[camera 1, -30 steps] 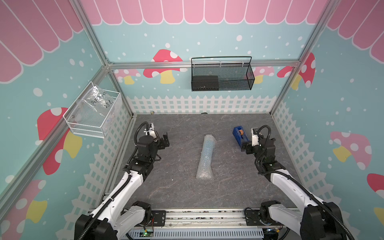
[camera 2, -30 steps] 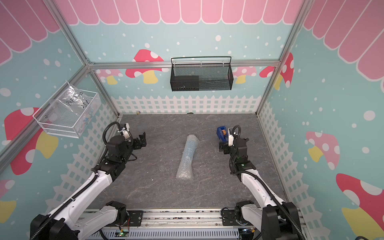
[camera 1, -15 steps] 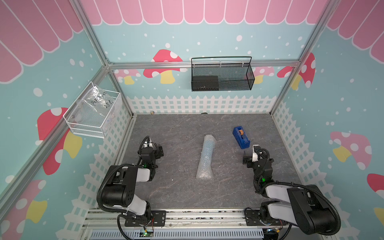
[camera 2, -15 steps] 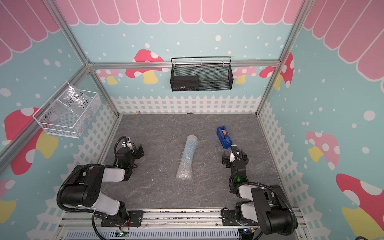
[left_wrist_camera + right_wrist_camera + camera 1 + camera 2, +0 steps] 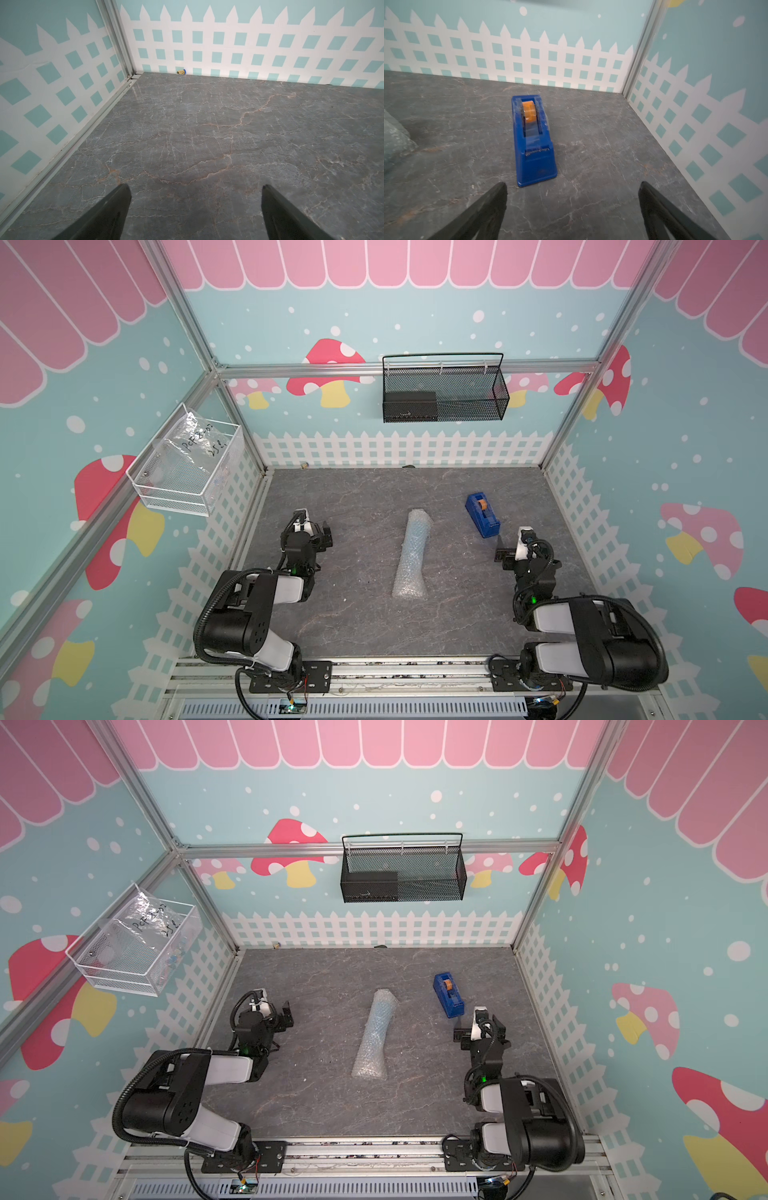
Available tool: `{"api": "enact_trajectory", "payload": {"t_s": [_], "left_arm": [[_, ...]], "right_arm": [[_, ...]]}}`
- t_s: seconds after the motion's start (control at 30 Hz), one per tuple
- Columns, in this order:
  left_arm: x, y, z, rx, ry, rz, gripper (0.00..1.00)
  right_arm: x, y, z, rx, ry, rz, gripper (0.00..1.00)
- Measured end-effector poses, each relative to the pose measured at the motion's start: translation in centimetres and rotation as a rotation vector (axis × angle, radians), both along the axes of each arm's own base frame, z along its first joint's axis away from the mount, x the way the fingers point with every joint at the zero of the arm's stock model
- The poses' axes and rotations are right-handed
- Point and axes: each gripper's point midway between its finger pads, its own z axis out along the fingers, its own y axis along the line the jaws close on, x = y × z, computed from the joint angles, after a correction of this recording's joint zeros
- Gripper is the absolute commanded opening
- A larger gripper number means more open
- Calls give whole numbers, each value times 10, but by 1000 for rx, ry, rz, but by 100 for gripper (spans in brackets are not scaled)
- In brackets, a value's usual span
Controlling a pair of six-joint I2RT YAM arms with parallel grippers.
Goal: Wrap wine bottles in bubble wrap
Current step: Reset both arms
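both pairs of fingers stand wide with nothing between them. the left gripper (image 5: 194, 199) frames only bare table (image 5: 228, 124); the right gripper (image 5: 572, 193) frames table too, with the dispenser (image 5: 533, 141) just ahead of it.

a second ago both arms reached forward over the table, the right one close by the dispenser. now they are folded back toward their bases, one on each side of the wrap (image 5: 412, 560) and well apart from it. the wrap has not shifted. i read this as hands off after the last step: the wrap is round the bottle (image 5: 418, 533), so the job looks done or close to it, though i cannot see whether tape holds the seam.

the wrap lies flat at mid table in both top views (image 5: 375, 1038). its long axis runs from the near edge toward the back, the far end leaning a little to the right arm's side, toward the dispenser. the near end flares out loose and flat. a bluish tint in the far half is, i judge, the bottle. which way its neck points i cannot tell through the bubbles.
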Motion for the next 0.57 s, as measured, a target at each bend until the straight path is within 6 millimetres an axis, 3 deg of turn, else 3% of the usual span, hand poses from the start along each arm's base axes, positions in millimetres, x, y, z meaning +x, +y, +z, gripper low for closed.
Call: {"api": "enact_trajectory", "payload": {"t_s": [0.07,0.23,0.57], "left_arm": [[-1,0,2,9,-9,9,100],[-2,3,4,21,-24,26,100],[3,13,3,2,-5,18,100]], "right_arm": [[7,1,-17,2,69,9,100],[29,2,16,-9,-33,15,100],[30,4,17,-10,-35,19,100]]}}
